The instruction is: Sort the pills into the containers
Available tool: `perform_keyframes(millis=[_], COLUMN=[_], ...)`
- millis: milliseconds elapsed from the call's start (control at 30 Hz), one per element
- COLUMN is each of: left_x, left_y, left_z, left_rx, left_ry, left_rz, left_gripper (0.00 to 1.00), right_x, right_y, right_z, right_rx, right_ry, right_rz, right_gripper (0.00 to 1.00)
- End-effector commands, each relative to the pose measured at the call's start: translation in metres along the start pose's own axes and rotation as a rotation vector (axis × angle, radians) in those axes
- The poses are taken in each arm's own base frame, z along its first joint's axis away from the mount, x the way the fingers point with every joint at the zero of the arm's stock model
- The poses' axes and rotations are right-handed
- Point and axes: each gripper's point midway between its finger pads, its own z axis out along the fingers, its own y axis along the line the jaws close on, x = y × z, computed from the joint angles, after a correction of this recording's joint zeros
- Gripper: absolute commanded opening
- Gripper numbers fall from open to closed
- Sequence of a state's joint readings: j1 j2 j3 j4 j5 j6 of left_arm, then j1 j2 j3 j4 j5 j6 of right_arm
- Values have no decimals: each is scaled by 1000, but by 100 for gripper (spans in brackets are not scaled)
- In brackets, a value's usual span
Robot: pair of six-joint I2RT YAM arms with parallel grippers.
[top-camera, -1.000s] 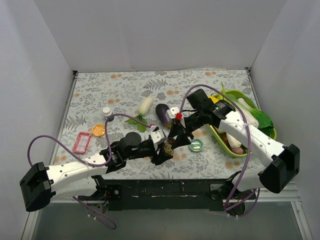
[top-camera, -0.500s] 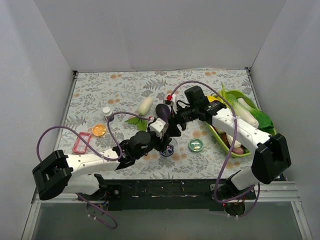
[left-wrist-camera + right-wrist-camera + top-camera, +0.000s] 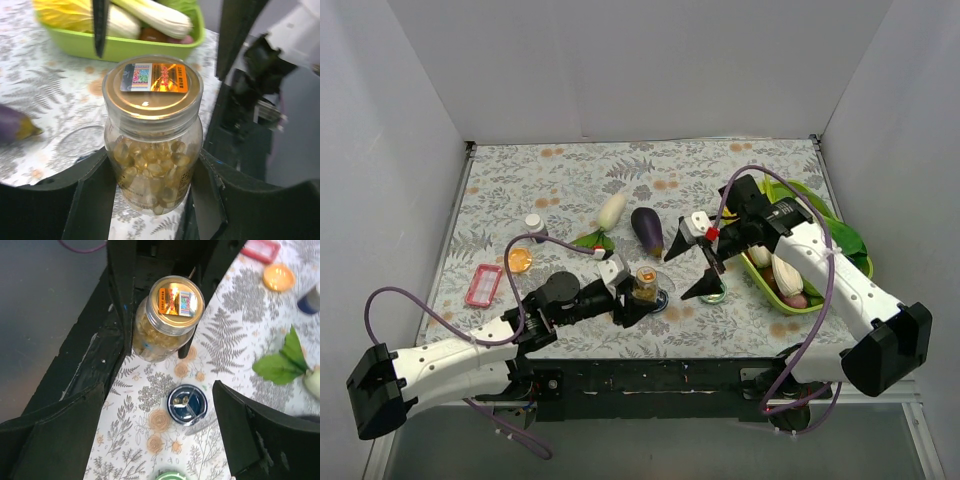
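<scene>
My left gripper [image 3: 638,297] is shut on the clear amber bottle [image 3: 645,282], which it holds upright well above the table. The bottle [image 3: 152,150] is full of golden pills, and its yellowish cap [image 3: 152,85] is on. Just right of it, the silvery-blue tin [image 3: 659,299] lies open. In the right wrist view this tin [image 3: 186,404] has dividers, with two pills in one compartment. My right gripper [image 3: 678,278] hangs wide open to the right of the bottle and holds nothing. The green-topped tin [image 3: 713,292] sits partly behind its near finger.
A lime-green tray [image 3: 817,301] of vegetables stands at the right. An eggplant [image 3: 647,230], a white radish [image 3: 611,210] and a leaf [image 3: 590,241] lie mid-table. At the left are a small white bottle [image 3: 534,224], an orange lid [image 3: 519,260] and a pink case [image 3: 483,285].
My right gripper has opened wide and drawn back to the right, away from the bottle. The left arm still holds the bottle and has shifted slightly.
</scene>
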State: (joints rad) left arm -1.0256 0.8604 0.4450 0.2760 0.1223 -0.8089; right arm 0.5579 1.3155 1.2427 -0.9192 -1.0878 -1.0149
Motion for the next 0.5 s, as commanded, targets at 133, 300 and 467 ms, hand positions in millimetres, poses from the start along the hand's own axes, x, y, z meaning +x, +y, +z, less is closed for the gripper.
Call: perform_keyframes(millis=[133,300,467], left_x=[14,18,14], left_y=[-68,-72,-69], left_z=[-24,-18,-16], left_rx=[403,444,426], left_ry=[111,165,145], left_rz=[32,30,54], left_gripper=[0,0,0], right_x=[-41,-41,-38], right_y=[66,70,73], right_z=[25,37,43], right_rx=[-293,-345,-361], right_ry=[-148,-135,-100], right_rz=[-312,-267,-205], right_gripper=[97,93,80])
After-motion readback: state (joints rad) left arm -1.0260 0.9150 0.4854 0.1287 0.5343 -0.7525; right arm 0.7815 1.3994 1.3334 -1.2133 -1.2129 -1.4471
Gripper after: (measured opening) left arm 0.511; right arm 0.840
